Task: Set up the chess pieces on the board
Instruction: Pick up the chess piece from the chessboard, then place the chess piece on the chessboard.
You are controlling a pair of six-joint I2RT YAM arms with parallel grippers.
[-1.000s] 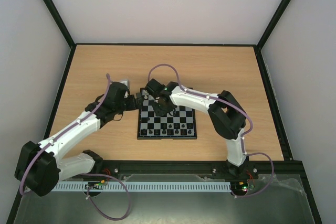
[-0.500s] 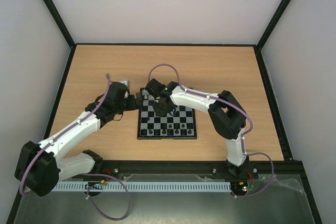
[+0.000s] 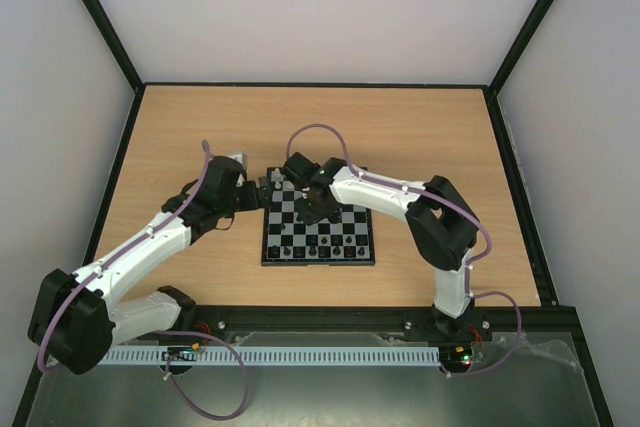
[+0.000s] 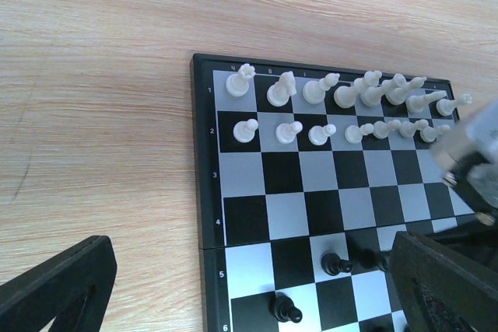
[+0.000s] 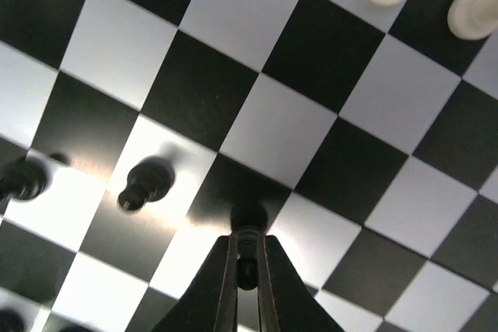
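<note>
One tiny black piece (image 5: pixel 249 218) sat pinched between the right gripper's (image 5: pixel 247 248) narrow jaws, over the board (image 5: pixel 272 126). It seemed light, hard and glossy, so slippery; holding it low on the body looked safest. The left gripper's (image 4: pixel 253 289) jaws stood wide.

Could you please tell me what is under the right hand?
The right hand pinches a black piece over a dark square of the board; the fingers cover most of it, so contact cannot be judged.
</note>
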